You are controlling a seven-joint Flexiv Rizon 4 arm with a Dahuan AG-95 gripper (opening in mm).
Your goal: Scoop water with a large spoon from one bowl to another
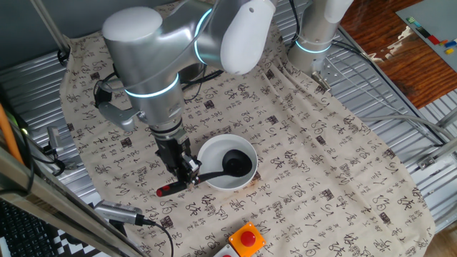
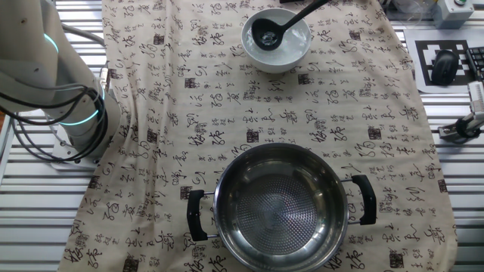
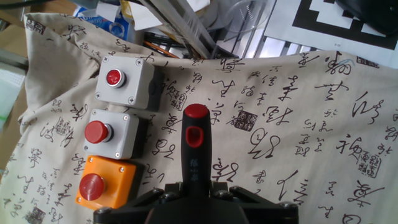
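While the silver arm (image 1: 153,68) leans down over the calligraphy-printed cloth (image 1: 300,143), the shiny steel pot (image 2: 281,205) stands well apart from the smooth white bowl (image 1: 214,178); the fingers (image 1: 187,171) are clamped on the black ladle (image 1: 214,171), its deep scoop in the bowl.

Silver-grey rounded arm (image 1: 153,57) (glowing cyan rings), black pincer (image 1: 187,170).
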